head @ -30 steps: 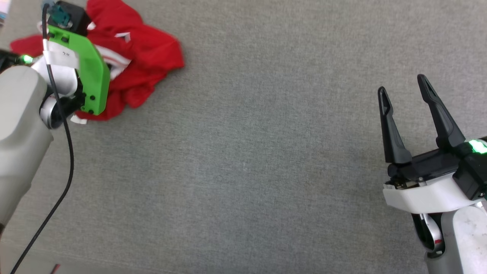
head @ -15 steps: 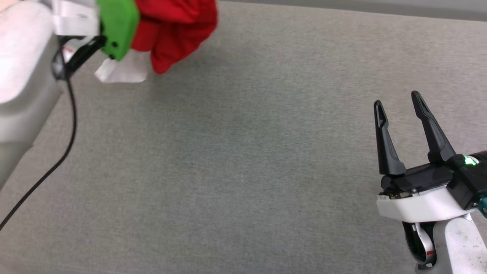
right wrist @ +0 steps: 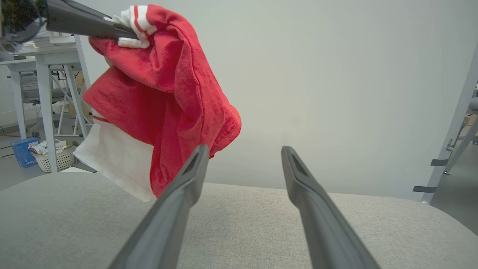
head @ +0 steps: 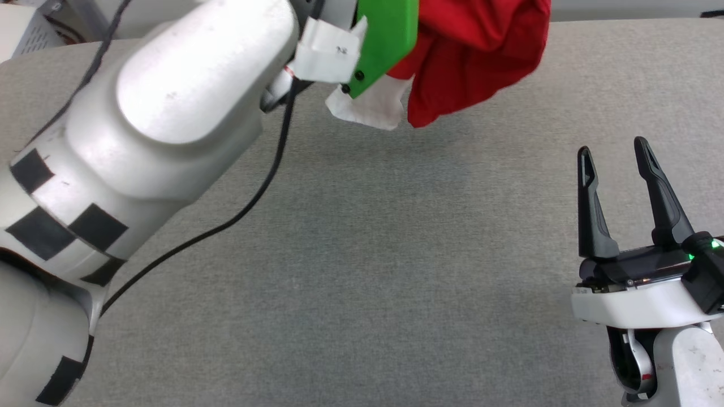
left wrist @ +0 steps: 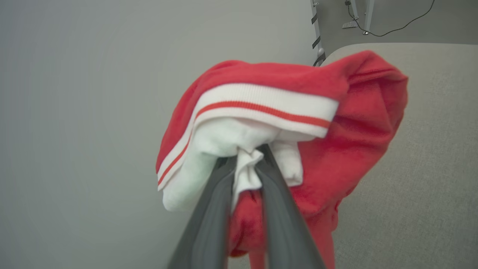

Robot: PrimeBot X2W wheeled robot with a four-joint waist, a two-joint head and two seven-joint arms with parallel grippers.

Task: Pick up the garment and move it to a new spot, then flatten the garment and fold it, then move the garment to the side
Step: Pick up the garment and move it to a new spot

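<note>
The red garment (head: 475,51) hangs bunched in the air at the top of the head view, above the grey table (head: 362,254). Its white sleeve (head: 370,104) dangles lowest. In the left wrist view my left gripper (left wrist: 248,157) is shut on a fold of white cloth under the striped trim (left wrist: 261,106) of the garment (left wrist: 354,149). The right wrist view has the garment (right wrist: 168,97) hanging clear of the table (right wrist: 239,231), held from the upper left. My right gripper (head: 613,152) stands open at the lower right, nothing between its fingers. The lettering is hidden in the folds.
My left arm's pale forearm (head: 158,113) with its black cable (head: 226,220) crosses the left of the head view. Beyond the table's far left stand white tables (right wrist: 48,59), a basket (right wrist: 56,158) and a blue box (right wrist: 24,151) on the floor.
My left gripper has lifted the garment off the table and carried it rightward; it now hangs in the air. The camera has also shifted. The right gripper has stayed open but moved higher.
</note>
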